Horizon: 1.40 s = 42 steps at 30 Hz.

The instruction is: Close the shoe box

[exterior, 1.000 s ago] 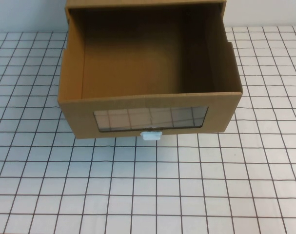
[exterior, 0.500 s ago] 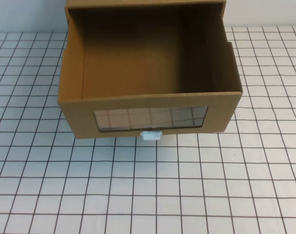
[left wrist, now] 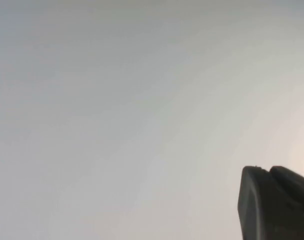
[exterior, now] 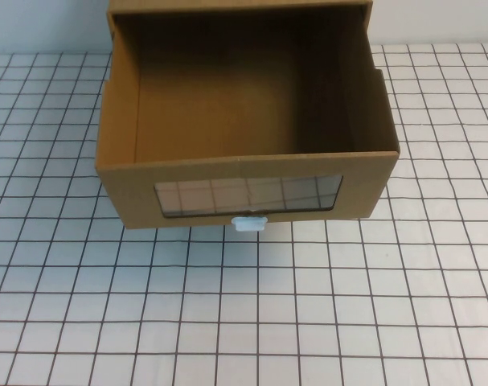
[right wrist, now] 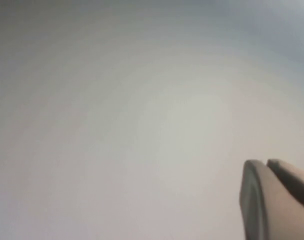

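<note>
The shoe box point(exterior: 123, 189) is brown cardboard and stands at the far middle of the table in the high view. Its drawer is pulled out toward me and is empty inside. The drawer front has a clear window point(exterior: 248, 195) with a small white pull tab point(exterior: 250, 223) just below it. The outer sleeve point(exterior: 364, 12) shows behind at the top edge. Neither arm shows in the high view. My left gripper point(left wrist: 266, 170) shows only in the left wrist view, fingers together, facing a blank pale surface. My right gripper point(right wrist: 266, 162) shows likewise in the right wrist view, fingers together and empty.
The table point(exterior: 252, 314) is white with a dark grid of squares. It stretches in front of the box and to both sides. A pale wall point(exterior: 34, 24) rises behind the table.
</note>
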{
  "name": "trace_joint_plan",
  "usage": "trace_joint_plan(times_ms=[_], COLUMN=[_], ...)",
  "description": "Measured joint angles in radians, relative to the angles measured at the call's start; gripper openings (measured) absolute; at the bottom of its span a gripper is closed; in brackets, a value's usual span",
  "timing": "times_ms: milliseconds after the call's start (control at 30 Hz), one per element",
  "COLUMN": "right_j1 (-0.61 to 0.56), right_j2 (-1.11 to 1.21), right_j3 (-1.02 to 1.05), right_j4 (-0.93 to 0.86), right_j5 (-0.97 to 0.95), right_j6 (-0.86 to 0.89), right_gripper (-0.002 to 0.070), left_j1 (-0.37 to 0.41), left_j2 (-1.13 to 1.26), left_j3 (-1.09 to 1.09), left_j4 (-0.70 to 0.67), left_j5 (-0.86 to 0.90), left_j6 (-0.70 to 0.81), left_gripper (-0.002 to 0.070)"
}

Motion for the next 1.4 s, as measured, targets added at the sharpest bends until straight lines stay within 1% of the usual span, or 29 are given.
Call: trace_joint_plan(times_ms=[100, 167, 233, 367, 400, 467, 633, 700, 800, 933, 1033, 1133, 1233, 1400], right_j1=[0.000, 0.000, 0.008, 0.070, 0.088, 0.123, 0.232, 0.271, 0.304, 0.310, 0.310, 0.313, 0.329, 0.386], right_j2=[0.114, 0.175, 0.234, 0.321, 0.338, 0.361, 0.400, 0.423, 0.464, 0.516, 0.537, 0.548, 0.548, 0.548], right_j3=[-0.093, -0.127, -0.136, -0.136, -0.136, -0.134, -0.134, -0.134, -0.134, -0.134, -0.134, -0.122, -0.086, 0.038], right_j4=[0.047, 0.109, 0.181, 0.273, 0.286, 0.312, 0.375, 0.390, 0.447, 0.611, 0.735, 0.844, 0.920, 1.065], right_j5=[0.266, 0.398, 0.489, 0.590, 0.608, 0.633, 0.664, 0.674, 0.697, 0.799, 0.887, 0.940, 0.941, 0.870], right_j6=[-0.011, -0.073, -0.176, -0.426, -0.491, -0.567, -0.636, -0.667, -0.761, -0.983, -1.137, -1.263, -1.363, -1.511], right_gripper=[-0.0013, -0.0013, -0.0013, -0.0013, -0.0013, -0.0013, -0.0013, -0.0013, -0.0013, -0.0013, -0.0013, -0.0013, -0.0013, -0.0013], left_j1=[0.000, 0.000, 0.000, 0.000, 0.000, 0.000, 0.000, 0.000, 0.000, 0.000, 0.000, 0.000, 0.000, -0.027], left_j2=[0.137, 0.225, 0.297, 0.403, 0.423, 0.469, 0.572, 0.610, 0.667, 0.763, 0.853, 0.959, 1.082, 1.274], left_j3=[-0.138, -0.203, -0.227, -0.234, -0.234, -0.234, -0.234, -0.234, -0.234, -0.266, -0.345, -0.454, -0.593, -0.856], left_j4=[-0.001, -0.007, -0.012, -0.040, -0.055, -0.111, -0.273, -0.330, -0.426, -0.595, -0.710, -0.802, -0.851, -0.853], left_j5=[0.248, 0.360, 0.396, 0.391, 0.390, 0.390, 0.424, 0.445, 0.495, 0.571, 0.659, 0.780, 0.887, 1.002], left_j6=[-0.002, -0.002, -0.002, -0.002, -0.002, -0.002, 0.000, 0.032, 0.188, 0.437, 0.572, 0.641, 0.652, 0.599], left_gripper=[-0.0005, -0.0005, -0.0005, -0.0005, -0.0005, -0.0005, -0.0005, -0.0005, -0.0005, -0.0005, -0.0005, -0.0005, -0.0005, -0.0005])
